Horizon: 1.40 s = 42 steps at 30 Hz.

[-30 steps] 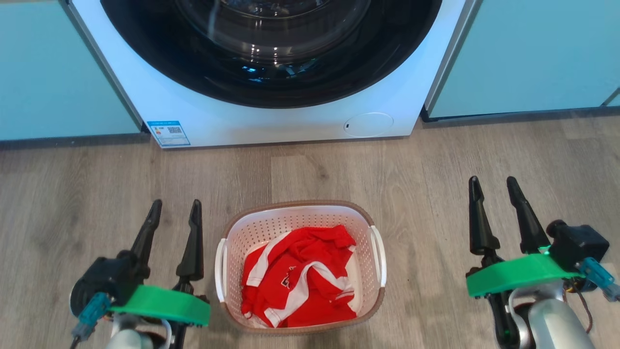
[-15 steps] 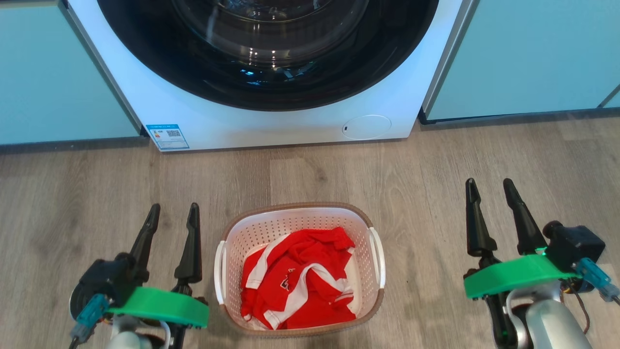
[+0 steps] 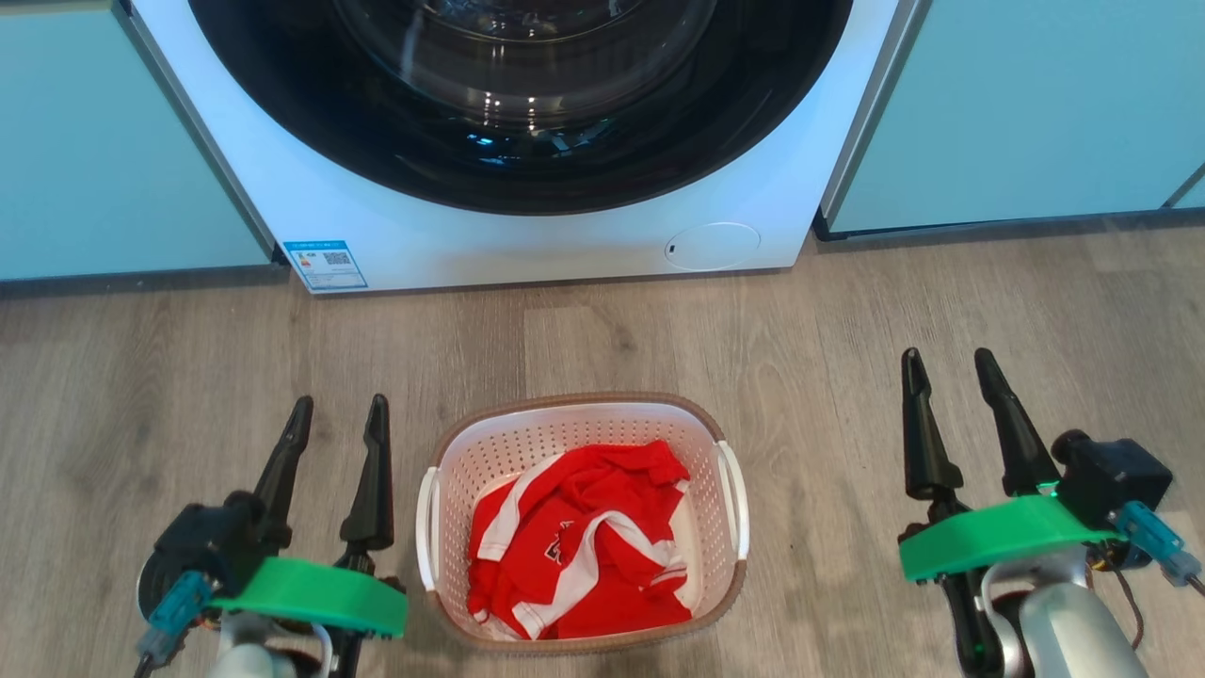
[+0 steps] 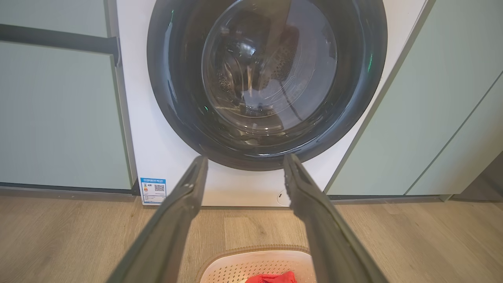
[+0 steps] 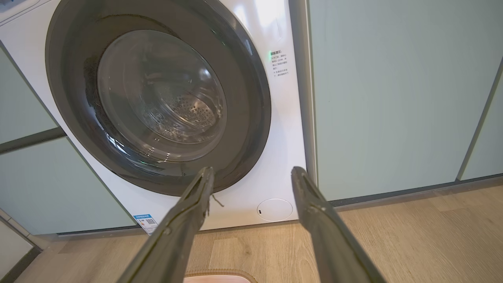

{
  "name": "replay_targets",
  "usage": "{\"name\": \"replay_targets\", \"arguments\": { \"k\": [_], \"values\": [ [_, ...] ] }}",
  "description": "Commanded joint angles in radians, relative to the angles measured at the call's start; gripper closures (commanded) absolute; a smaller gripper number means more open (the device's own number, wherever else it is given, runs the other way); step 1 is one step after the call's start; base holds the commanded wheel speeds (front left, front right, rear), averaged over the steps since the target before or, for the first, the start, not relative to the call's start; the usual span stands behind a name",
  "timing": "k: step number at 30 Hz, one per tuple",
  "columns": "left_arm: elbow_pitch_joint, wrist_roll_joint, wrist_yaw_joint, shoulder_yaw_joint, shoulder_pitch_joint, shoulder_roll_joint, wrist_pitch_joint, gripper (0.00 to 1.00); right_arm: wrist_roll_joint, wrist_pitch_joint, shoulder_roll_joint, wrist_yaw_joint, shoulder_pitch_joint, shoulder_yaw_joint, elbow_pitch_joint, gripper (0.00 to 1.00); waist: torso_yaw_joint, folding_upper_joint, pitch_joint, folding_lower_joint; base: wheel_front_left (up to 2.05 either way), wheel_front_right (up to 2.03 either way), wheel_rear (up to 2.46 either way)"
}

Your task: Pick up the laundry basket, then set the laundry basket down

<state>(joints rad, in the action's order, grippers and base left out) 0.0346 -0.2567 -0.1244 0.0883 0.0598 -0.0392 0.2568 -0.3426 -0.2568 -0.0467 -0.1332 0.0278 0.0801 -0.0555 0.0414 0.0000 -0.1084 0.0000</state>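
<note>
The laundry basket, cream-white and perforated with a brown rim and white side handles, stands on the wooden floor in the head view, holding a red and white garment. Its far rim peeks into the left wrist view and the basket's rim touches the bottom of the right wrist view. My left gripper hovers open just left of the basket, apart from it. My right gripper is open well to the basket's right. The left gripper and the right gripper each hold nothing.
A white front-loading washing machine with a dark round door stands straight ahead beyond the basket. Pale teal cabinet fronts flank it on both sides. Bare wooden floor lies between basket and machine.
The head view shifted slightly between one second ago and half a second ago. The right gripper has sunk a touch toward the view's bottom; the basket and left gripper hold still.
</note>
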Motion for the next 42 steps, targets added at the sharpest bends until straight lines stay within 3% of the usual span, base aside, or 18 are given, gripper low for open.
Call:
{"name": "replay_targets", "arguments": {
  "k": [1, 14, 15, 19, 42],
  "values": [
    [-0.032, -0.002, -0.006, -0.025, -0.022, -0.011, 0.005, 0.0, 0.005, -0.005, -0.004, 0.002, 0.022, 0.026, 0.025, 0.0, 0.0, 0.0, 0.0, 0.0, 0.0, 0.0, 0.0],
    [-0.03, -0.017, -0.006, -0.021, -0.027, -0.011, 0.005, 0.0, 0.004, -0.005, -0.004, 0.002, 0.022, 0.022, 0.017, 0.0, -0.007, 0.0, -0.004, 0.0, 0.0, 0.0, 0.0],
    [0.001, -0.012, 0.0, 0.003, 0.0, -0.001, 0.0, 1.0, 0.0, 0.0, 0.0, 0.0, 0.0, 0.001, -0.011, 1.0, -0.007, 0.0, -0.004, 0.0, 0.0, 0.0, 0.0],
    [0.056, -0.018, 0.001, 0.004, 0.009, 0.007, -0.001, 1.0, -0.006, 0.002, 0.003, 0.0, -0.009, 0.006, -0.063, 1.0, -0.008, 0.0, -0.004, 0.0, 0.0, 0.0, 0.0],
    [0.086, -0.283, 0.0, -0.013, -0.024, -0.012, -0.052, 1.0, -0.258, 0.052, -0.015, 0.0, 0.007, -0.009, -0.086, 1.0, -0.014, 0.0, 0.016, 0.0, 0.0, 0.0, 0.0]
  ]
}}
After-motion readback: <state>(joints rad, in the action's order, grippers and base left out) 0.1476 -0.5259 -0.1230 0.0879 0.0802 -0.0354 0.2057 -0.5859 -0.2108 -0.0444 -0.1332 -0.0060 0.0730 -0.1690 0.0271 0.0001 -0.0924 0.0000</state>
